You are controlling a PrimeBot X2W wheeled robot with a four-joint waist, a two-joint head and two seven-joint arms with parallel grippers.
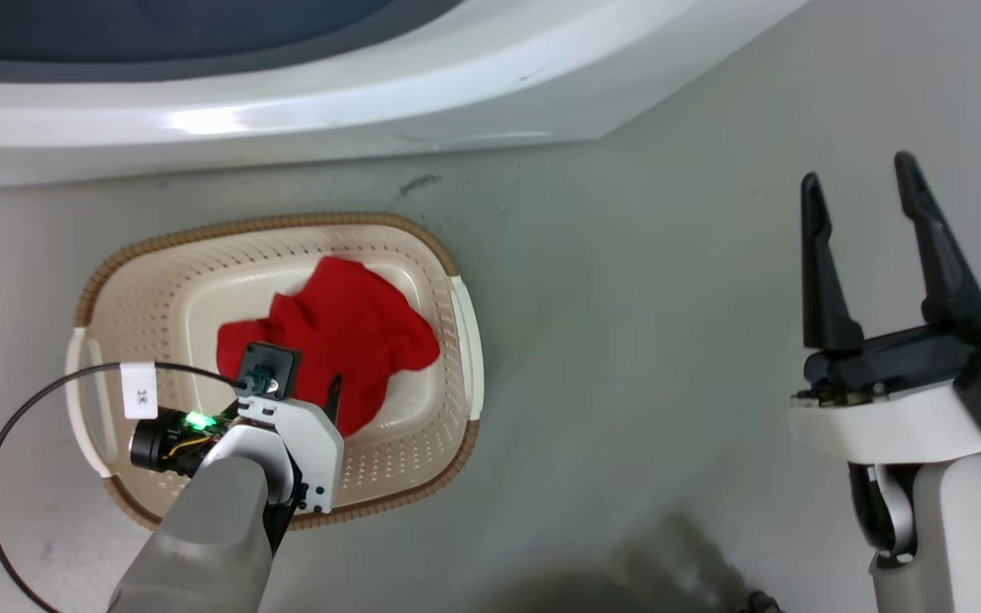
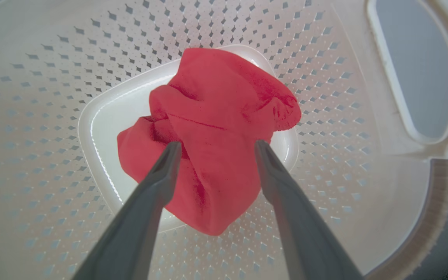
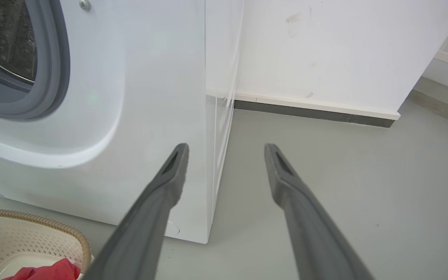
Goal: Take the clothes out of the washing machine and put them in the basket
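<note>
My left fingers hang spread over the red garment, gripping nothing, so it rests free mid-frame on the basket bottom. My right fingers, spread and empty, wait at the right, near the washing machine.

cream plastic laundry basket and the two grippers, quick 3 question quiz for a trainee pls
1. True or false: the crumpled red fabric garment lies inside the cream perforated plastic basket.
2. The left gripper is: A) shut on the garment B) open over the garment C) inside a steel drum.
3. Fill in: the right gripper hangs open over the grey ____.
Key: 1 true; 2 B; 3 floor.
</note>
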